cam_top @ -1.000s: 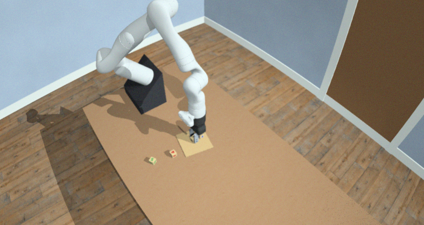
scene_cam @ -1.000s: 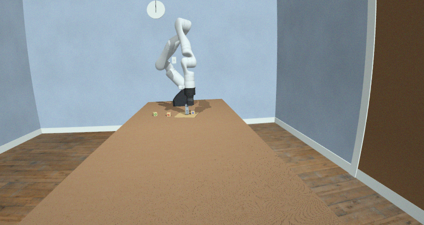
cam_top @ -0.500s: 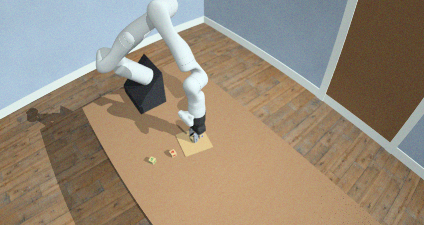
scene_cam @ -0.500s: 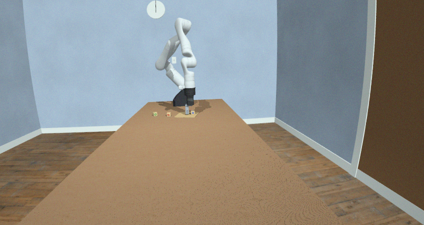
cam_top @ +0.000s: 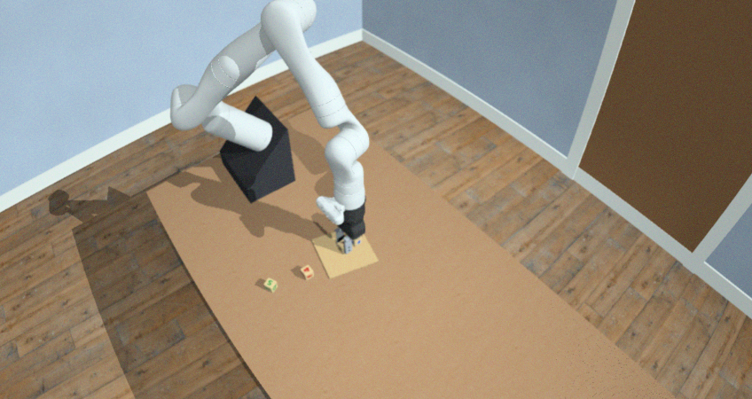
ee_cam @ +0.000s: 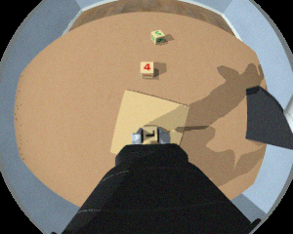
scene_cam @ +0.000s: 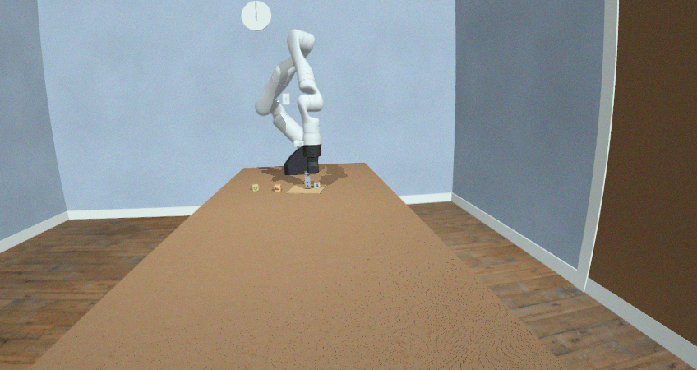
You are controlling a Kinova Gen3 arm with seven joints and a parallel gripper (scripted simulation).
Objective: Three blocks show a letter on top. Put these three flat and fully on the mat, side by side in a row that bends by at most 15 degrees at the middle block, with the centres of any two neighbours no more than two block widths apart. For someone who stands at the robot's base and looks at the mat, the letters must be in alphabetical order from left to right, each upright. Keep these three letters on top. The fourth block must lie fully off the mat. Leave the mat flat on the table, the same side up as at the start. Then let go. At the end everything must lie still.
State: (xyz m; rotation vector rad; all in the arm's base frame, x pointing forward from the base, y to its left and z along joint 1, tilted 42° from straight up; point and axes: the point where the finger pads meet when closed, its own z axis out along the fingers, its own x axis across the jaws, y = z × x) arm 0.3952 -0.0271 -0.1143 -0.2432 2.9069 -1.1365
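The mat [cam_top: 342, 266] [scene_cam: 299, 190] [ee_cam: 137, 104] lies flat. My gripper [cam_top: 342, 239] [scene_cam: 306, 187] [ee_cam: 149, 133] is low over it, shut on a block with a black letter [ee_cam: 149, 133], seen sideways in the wrist view; any gap beneath is too small to tell. A block with a blue 4 on its side [cam_top: 358, 242] [scene_cam: 316, 185] stands on the mat beside the fingers; its top is not readable. Off the mat, a block with a red 4 on top [cam_top: 307, 272] [scene_cam: 277, 188] [ee_cam: 146, 69] lies nearer. A block with a green S-like mark on top [cam_top: 270, 284] [scene_cam: 255, 187] [ee_cam: 157, 36] lies farther out.
The tan table [cam_top: 422, 310] [scene_cam: 302, 258] [ee_cam: 78, 88] extends around the mat. The black robot base [cam_top: 258, 163] stands behind it. The arm's shadow falls across part of the mat.
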